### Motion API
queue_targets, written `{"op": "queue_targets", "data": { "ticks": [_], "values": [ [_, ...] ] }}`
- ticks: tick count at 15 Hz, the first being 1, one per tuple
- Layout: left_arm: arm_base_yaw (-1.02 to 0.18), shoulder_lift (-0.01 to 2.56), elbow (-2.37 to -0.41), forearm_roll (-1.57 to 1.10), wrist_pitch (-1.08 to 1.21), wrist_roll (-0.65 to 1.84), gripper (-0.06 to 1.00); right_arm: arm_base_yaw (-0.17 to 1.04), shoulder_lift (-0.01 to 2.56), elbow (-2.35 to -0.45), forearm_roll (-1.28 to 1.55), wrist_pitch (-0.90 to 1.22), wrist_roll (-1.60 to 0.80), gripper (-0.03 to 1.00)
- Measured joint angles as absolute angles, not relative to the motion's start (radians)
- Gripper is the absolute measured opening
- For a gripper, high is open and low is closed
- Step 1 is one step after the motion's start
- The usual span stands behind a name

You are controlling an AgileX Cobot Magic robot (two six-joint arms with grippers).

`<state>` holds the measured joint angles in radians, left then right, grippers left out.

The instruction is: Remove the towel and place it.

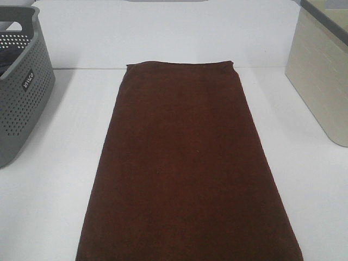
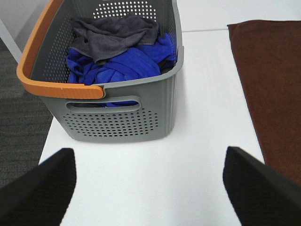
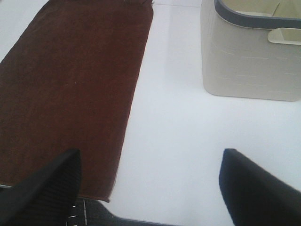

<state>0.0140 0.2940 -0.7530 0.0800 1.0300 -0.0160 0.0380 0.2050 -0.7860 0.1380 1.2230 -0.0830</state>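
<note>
Wrist views show both grippers, left [image 2: 149, 188] and right [image 3: 149, 188], hovering empty above the table [image 1: 304, 179], jaws spread wide. One towel [image 1: 185, 168] lies flat mid-frame; one grey basket [image 1: 22, 92] upper left, one beige bin [image 1: 321, 81] upper right.

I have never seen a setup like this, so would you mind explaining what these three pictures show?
It is a two-armed robot at a white table. One picture looks down from a high camera; the other two come from cameras on each wrist, where the dark shapes are the open fingers of the left claw and right claw. A brown towel lies flat in the middle. A grey basket of blue and grey cloths stands to its left, a beige bin to its right. Neither claw holds anything.
</note>
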Motion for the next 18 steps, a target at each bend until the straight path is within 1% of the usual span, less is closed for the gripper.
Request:
{"op": "queue_targets", "data": {
  "ticks": [3, 5, 7, 9, 12, 18],
  "values": [
    [0.014, 0.069, -0.689, 0.080, 1.090, -0.015, 0.78, 0.038, 0.103, -0.712, 0.138, 1.224, -0.087, 0.78],
    [0.014, -0.003, -0.671, 0.080, 1.150, -0.015, 0.78, 0.038, 0.031, -0.662, 0.146, 1.224, -0.091, 0.78],
    [0.014, -0.004, -0.633, 0.080, 1.172, 0.000, 0.78, 0.038, -0.005, -0.611, 0.149, 1.225, -0.093, 0.78],
    [0.014, -0.004, -0.510, 0.021, 1.088, 0.008, 0.78, 0.038, -0.005, -0.545, 0.155, 1.202, -0.099, 0.78],
    [0.014, -0.004, -0.498, -0.009, 1.055, 0.013, 0.78, 0.038, -0.005, -0.508, 0.172, 1.085, -0.121, 0.78],
    [0.014, -0.004, -0.498, -0.010, 1.052, 0.007, 0.78, 0.038, -0.005, -0.502, 0.171, 1.067, -0.127, 0.77]
  ]
}}
